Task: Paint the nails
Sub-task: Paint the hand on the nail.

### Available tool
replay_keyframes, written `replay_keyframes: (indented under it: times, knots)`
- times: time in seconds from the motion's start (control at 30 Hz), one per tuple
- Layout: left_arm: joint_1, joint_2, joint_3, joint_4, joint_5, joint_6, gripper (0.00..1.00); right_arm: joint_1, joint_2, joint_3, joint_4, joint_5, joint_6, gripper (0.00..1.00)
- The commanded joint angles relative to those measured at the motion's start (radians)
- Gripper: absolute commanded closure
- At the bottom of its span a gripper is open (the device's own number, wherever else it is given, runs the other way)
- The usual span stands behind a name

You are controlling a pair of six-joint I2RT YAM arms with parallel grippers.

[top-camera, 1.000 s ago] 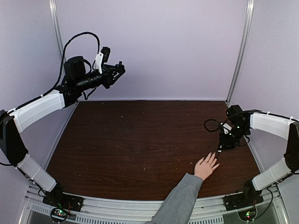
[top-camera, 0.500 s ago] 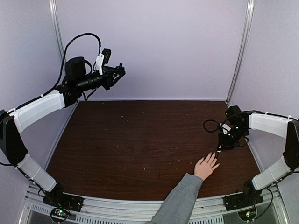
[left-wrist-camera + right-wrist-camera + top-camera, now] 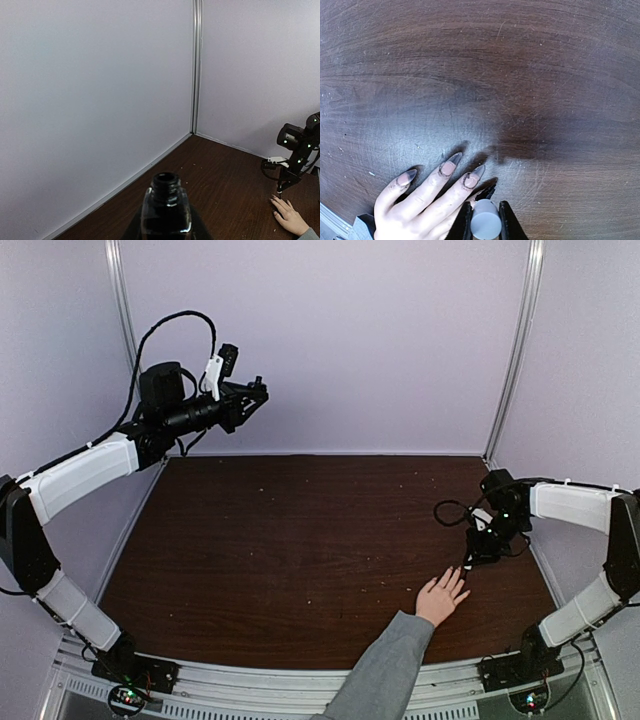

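A light-skinned hand (image 3: 441, 597) in a grey sleeve (image 3: 385, 670) lies flat on the table with its fingers spread. In the right wrist view its nails (image 3: 449, 166) are long, pointed and pale, with dark tips and smudged edges. My right gripper (image 3: 485, 220) is shut on the brush's grey cap (image 3: 485, 226). The dark brush tip (image 3: 488, 191) rests at the fingertip directly under the cap. My left gripper (image 3: 166, 227) is raised high at the back left (image 3: 250, 395), shut on a small dark polish bottle (image 3: 166, 210) with an open neck.
The brown wooden table (image 3: 300, 530) is walled by pale panels with metal corner posts (image 3: 515, 350). A black cable (image 3: 450, 510) loops beside the right wrist. The person's forearm comes in over the near table edge between the two arm bases.
The right wrist has edged slightly left over the fingertips. The hand and the left arm with the bottle have stayed still.
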Motion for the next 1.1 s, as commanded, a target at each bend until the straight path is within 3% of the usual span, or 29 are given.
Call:
replay_keyframes:
  times: [0.0, 1.07]
  knots:
    - [0.01, -0.001, 0.027, 0.039, -0.007, 0.009, 1.0, -0.008, 0.005, -0.002, 0.004, 0.0, 0.003, 1.0]
    - [0.011, -0.018, 0.007, 0.036, -0.017, 0.004, 1.0, -0.007, 0.024, 0.007, -0.019, -0.016, -0.001, 1.0]
